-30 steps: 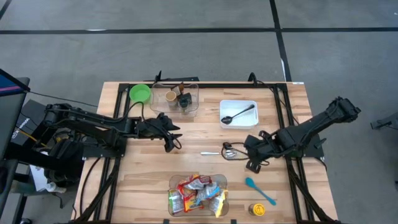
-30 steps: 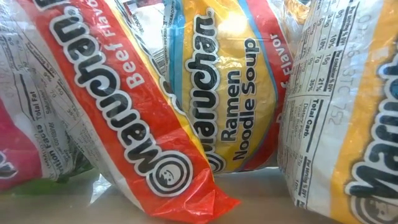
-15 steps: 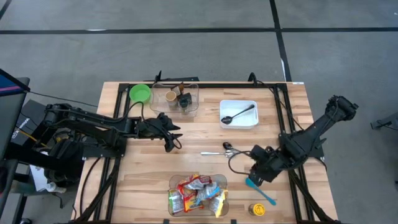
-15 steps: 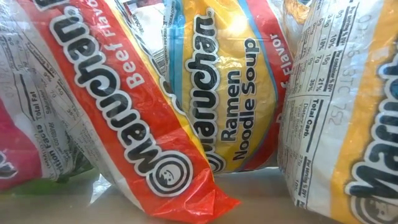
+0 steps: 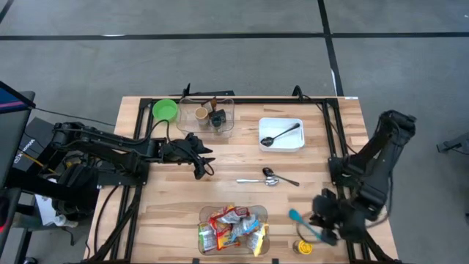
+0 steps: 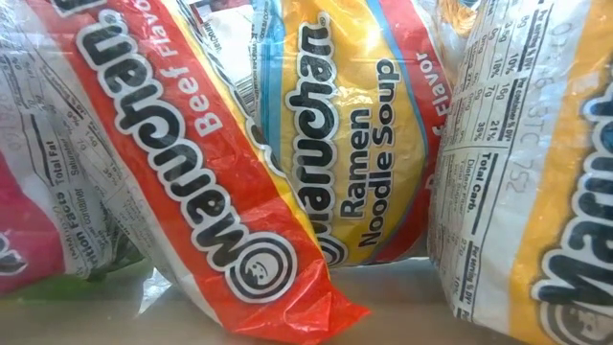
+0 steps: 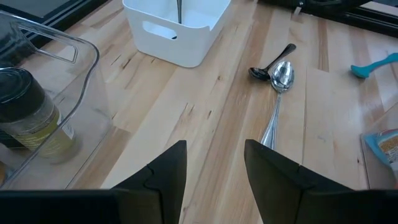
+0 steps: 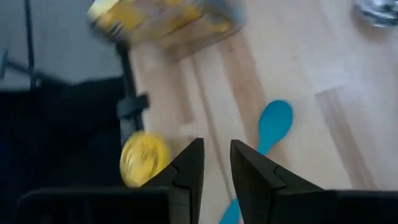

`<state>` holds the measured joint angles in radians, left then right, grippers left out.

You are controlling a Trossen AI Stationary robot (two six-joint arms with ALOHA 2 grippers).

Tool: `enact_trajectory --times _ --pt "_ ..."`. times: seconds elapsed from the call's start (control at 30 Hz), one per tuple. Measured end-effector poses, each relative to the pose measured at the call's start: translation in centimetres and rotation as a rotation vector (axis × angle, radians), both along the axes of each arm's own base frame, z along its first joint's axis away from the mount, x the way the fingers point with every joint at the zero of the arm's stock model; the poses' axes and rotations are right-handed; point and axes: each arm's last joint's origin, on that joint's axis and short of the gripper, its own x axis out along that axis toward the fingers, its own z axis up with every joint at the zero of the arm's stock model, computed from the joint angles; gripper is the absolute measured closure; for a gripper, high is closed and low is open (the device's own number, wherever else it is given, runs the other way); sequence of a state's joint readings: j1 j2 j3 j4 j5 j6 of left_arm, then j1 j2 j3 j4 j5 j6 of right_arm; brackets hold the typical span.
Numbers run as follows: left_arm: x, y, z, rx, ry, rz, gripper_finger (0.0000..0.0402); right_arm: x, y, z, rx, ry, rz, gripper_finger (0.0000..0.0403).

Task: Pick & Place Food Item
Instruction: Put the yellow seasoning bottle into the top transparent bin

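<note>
While the high view looks straight down on the wooden tabletop, the right gripper hangs near the front right corner, just beside a blue spatula and a yellow-lidded jar; it is blurred there. The left gripper rests left of centre, empty. At the front edge a clear bin holds the ramen packets. Farther back stand a green bowl, a clear container with small jars, and a white tub with a black ladle in it. A metal spoon and a small dark spoon lie near the middle.

Seen from the low view, the ramen packets fill everything, red, yellow and orange wrappers leaning against each other.

From the left wrist view, the left arm's fingers stand spread apart with bare wood between them; the metal spoon lies ahead, the white tub beyond it.

From the right wrist view, the right arm's fingers sit close together with a narrow gap, pinching nothing, above the blue spatula and near the yellow-lidded jar; the clear bin shows blurred farther off.
</note>
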<state>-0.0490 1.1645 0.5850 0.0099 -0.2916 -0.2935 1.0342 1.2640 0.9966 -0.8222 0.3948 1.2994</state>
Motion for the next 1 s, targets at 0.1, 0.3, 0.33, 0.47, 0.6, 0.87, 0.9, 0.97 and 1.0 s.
enact_trajectory --times 0.1,0.3,0.33,0.47,0.6,0.87,0.9,0.97,1.0 --pt "0.0 0.0 0.0 0.000 0.000 0.000 0.0247 -1.6 1.0 0.0 -0.024 -0.024 0.092 0.0330" --pt "0.0 0.0 0.0 0.000 0.000 0.000 0.0247 -4.1 2.1 0.0 -0.031 -0.022 0.208 0.0330" --pt "0.0 0.0 0.0 0.000 0.000 0.000 0.0247 -4.3 2.2 0.0 -0.037 -0.024 0.231 0.0330" --pt "0.0 0.0 0.0 0.000 0.000 0.000 0.0247 -5.1 2.5 0.0 -0.141 -0.065 0.432 0.0330" --pt "0.0 0.0 0.0 0.000 0.000 0.000 0.0247 -5.1 2.5 0.0 -0.220 -0.095 0.574 0.0330" --pt "0.0 0.0 0.0 0.000 0.000 0.000 0.0247 -4.3 2.3 0.0 -0.323 -0.141 0.700 0.0335" --pt "0.0 0.0 0.0 0.000 0.000 0.000 0.0247 -4.2 2.2 -0.1 -0.332 -0.145 0.709 0.0337" --pt "0.0 0.0 0.0 0.000 0.001 0.000 0.0247 -3.9 2.1 -0.3 -0.361 -0.153 0.738 0.0341" --pt "0.0 0.0 0.0 0.000 0.001 0.000 0.0247 -3.7 2.0 -0.5 -0.377 -0.159 0.754 0.0343"
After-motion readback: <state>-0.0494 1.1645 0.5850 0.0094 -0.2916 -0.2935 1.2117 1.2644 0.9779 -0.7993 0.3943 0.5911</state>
